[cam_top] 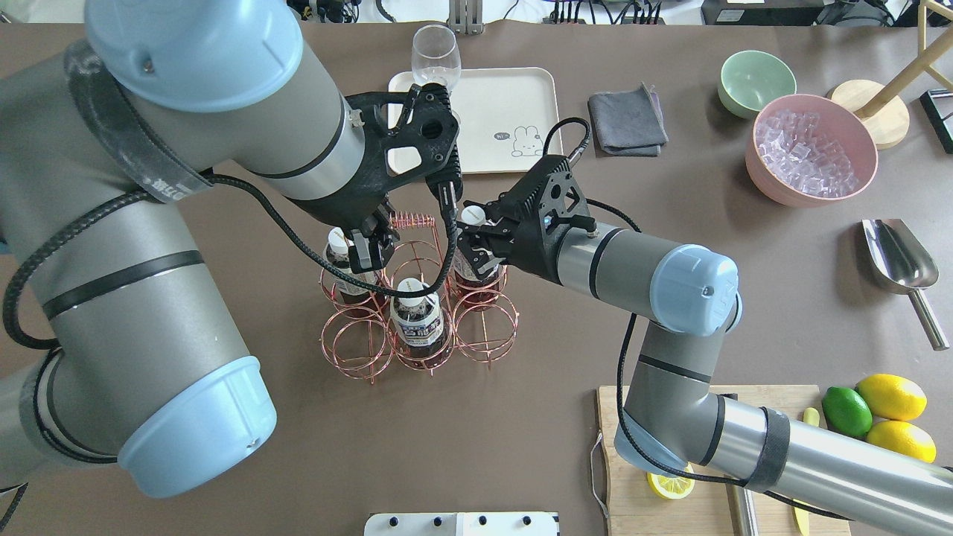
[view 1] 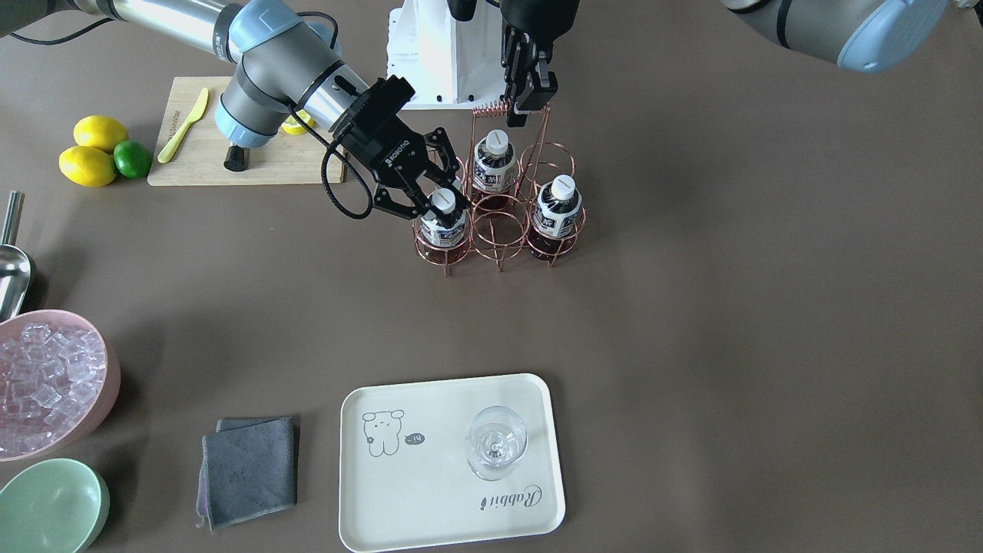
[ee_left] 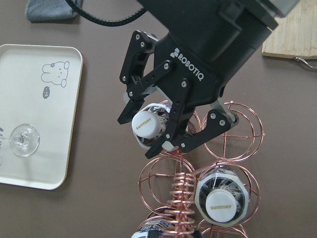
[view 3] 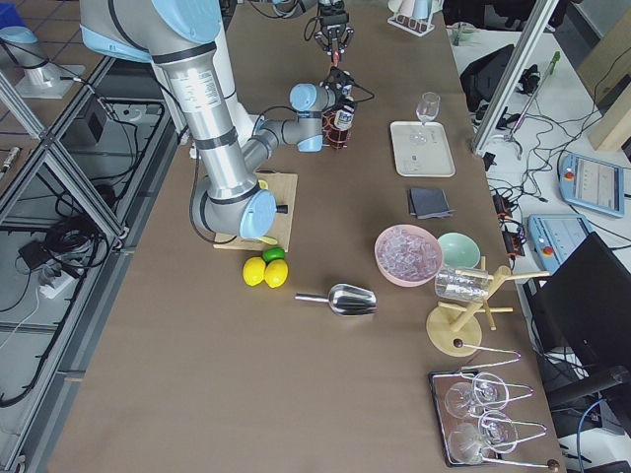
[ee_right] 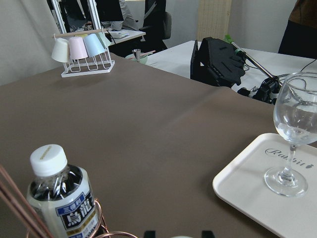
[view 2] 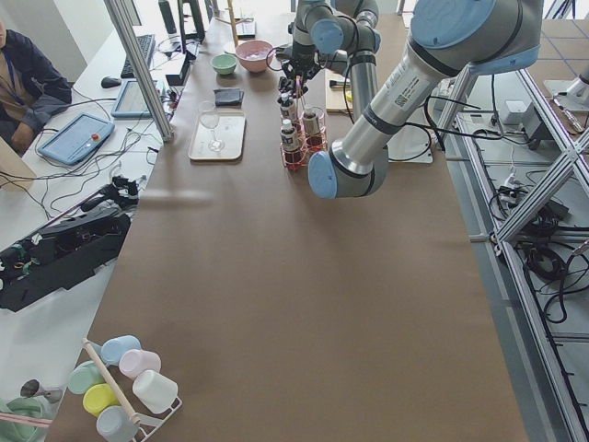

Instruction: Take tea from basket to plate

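Observation:
The copper wire basket [view 1: 499,230] stands mid-table with three tea bottles in its ring cells. My right gripper [view 1: 439,207] is shut on the shoulder of one tea bottle [view 1: 444,223], just under its white cap; the bottle still sits in its cell. The left wrist view shows this grasp [ee_left: 148,131]. My left gripper [view 1: 526,107] is shut on the basket's coiled handle [view 1: 491,110]. The other two bottles [view 1: 492,165] [view 1: 557,207] stand untouched. The cream plate [view 1: 415,499], with bear drawing, lies across the table and holds a stemmed glass [view 1: 497,442].
A grey cloth [view 1: 249,468] lies beside the plate. A pink bowl of ice [view 1: 46,384], a green bowl [view 1: 50,507] and a metal scoop [view 1: 11,269] are on my right. A cutting board [view 1: 200,153], lemons and a lime [view 1: 132,159] sit near my right arm.

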Available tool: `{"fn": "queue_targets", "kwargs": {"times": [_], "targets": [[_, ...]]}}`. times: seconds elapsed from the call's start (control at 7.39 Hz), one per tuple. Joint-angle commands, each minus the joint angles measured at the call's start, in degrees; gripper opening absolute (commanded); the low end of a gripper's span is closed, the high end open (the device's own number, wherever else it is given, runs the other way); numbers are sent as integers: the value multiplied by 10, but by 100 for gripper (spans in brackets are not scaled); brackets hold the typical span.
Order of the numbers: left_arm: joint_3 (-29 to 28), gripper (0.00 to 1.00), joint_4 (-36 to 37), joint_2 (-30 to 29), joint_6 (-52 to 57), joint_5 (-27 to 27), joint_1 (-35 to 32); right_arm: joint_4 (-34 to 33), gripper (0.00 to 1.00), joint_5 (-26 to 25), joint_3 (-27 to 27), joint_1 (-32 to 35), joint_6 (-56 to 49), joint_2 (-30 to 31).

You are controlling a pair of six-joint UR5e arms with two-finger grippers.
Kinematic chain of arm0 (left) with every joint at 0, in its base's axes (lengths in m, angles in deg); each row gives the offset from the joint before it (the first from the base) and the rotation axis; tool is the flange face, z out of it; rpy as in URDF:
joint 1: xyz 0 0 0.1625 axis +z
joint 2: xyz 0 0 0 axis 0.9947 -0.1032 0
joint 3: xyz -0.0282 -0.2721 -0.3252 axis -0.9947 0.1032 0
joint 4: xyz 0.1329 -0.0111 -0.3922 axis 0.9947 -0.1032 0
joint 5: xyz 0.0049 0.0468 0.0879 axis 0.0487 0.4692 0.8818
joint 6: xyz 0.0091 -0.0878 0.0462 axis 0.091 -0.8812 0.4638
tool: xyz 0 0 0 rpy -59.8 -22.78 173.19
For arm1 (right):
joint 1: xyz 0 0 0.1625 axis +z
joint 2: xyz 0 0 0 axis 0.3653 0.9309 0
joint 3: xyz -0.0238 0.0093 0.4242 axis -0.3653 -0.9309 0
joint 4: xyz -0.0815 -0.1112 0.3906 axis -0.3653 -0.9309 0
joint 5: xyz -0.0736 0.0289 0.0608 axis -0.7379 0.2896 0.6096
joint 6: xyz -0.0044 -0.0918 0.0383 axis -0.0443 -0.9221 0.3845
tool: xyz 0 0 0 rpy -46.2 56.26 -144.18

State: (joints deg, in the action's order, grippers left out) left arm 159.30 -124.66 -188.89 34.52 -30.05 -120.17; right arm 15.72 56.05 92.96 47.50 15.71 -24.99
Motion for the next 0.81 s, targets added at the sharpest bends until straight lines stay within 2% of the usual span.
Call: {"fn": "queue_targets", "kwargs": {"times": [0.0, 0.14, 0.41, 0.68], "targets": [[0, 0, 0, 0, 0, 0, -3, -119, 0, 60, 85, 44, 6, -5], [0, 0, 0, 0, 0, -1, -3, -156, 0, 65, 111, 58, 14, -21], [0, 0, 0, 0, 0, -1, -3, -161, 0, 77, 127, 78, 43, -32], [1, 0, 0, 0, 0, -3, -4, -222, 0, 118, 142, 126, 54, -68]]}}
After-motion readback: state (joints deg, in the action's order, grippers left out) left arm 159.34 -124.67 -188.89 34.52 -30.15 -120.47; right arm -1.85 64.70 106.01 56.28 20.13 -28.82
